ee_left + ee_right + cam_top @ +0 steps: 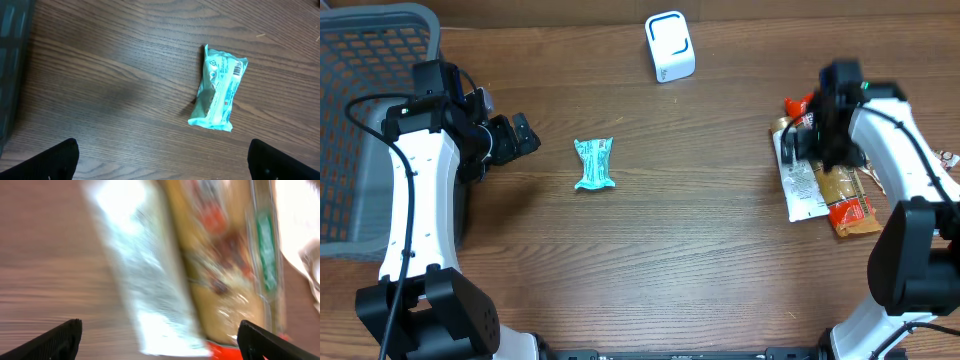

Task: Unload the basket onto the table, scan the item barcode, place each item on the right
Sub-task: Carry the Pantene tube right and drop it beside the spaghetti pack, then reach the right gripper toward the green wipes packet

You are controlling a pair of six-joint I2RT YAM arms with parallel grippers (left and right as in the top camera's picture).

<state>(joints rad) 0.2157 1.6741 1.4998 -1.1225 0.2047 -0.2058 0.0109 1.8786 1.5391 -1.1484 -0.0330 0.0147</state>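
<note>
A teal packet [594,163] lies flat near the table's middle, its barcode end [238,69] facing up in the left wrist view. The white scanner box [669,46] stands at the back. My left gripper [523,135] is open just left of the teal packet [218,89], not touching it, nothing between its fingers [60,157]. At the right, a white packet [803,185] and a brown snack packet [845,195] with orange ends lie together. My right gripper [815,140] hovers open over them [160,342], holding nothing; that view is blurred.
A grey mesh basket [360,60] fills the back left corner beside the left arm, its edge showing dark in the left wrist view [10,50]. Bare wood lies between the teal packet and the right-hand packets. A small white object [948,158] sits at the right edge.
</note>
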